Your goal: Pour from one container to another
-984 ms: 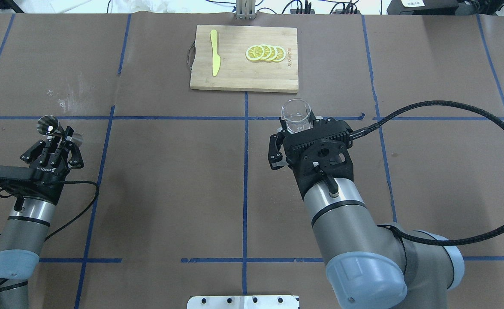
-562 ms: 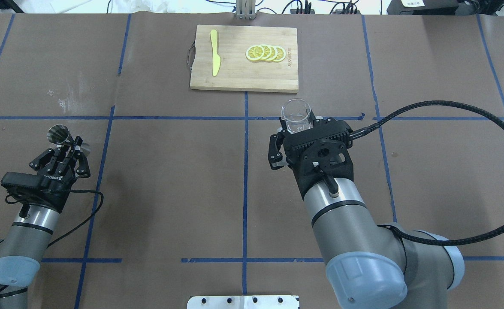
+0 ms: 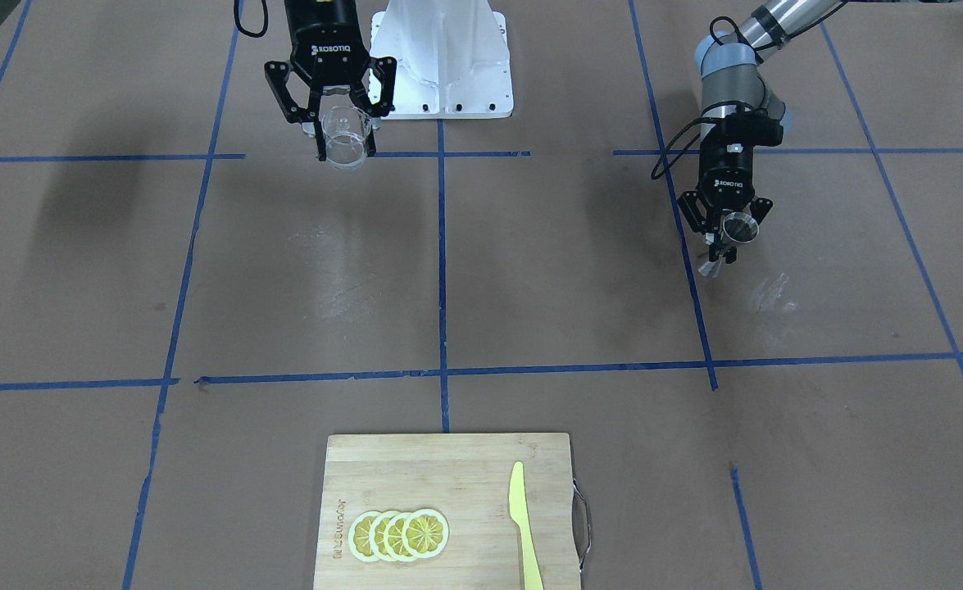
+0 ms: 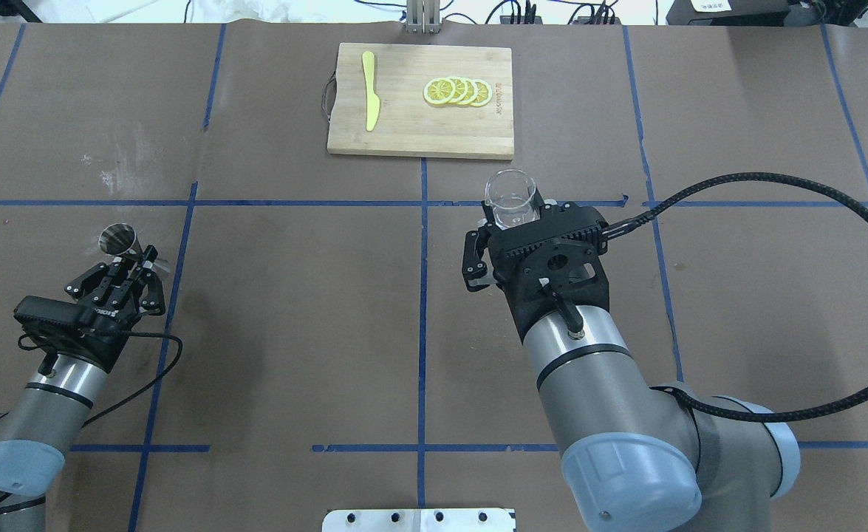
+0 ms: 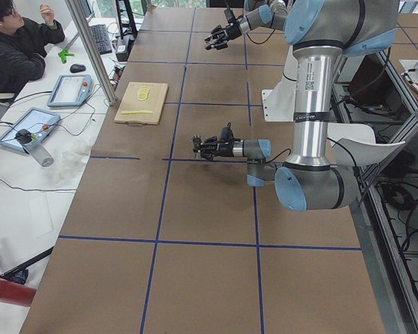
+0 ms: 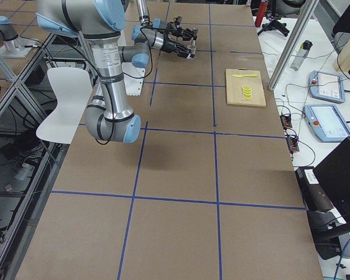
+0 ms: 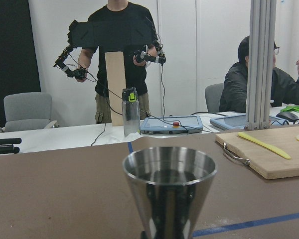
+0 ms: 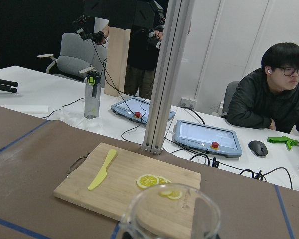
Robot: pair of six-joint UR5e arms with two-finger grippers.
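A steel jigger (image 4: 118, 238) hangs upright above the table on the left of the overhead view, and my left gripper (image 4: 137, 258) is shut on its narrow waist. Its open cone fills the left wrist view (image 7: 168, 191); I cannot tell if it holds liquid. In the front-facing view the jigger (image 3: 739, 227) sits in the left gripper (image 3: 725, 250) at the right. A clear glass beaker (image 4: 510, 196) stands upright right of centre, held off the table, with my right gripper (image 3: 346, 152) shut around it. Its rim (image 8: 172, 214) shows low in the right wrist view. The two containers are far apart.
A wooden cutting board (image 4: 404, 137) lies at the far middle of the table, with a yellow plastic knife (image 4: 369, 90) and several lemon slices (image 4: 457, 91) on it. A braided cable (image 4: 810, 185) loops over the right half. One person stands and one sits beyond the far edge.
My left arm has carried the jigger to the right and back toward the robot. The right arm and the beaker have stayed still.
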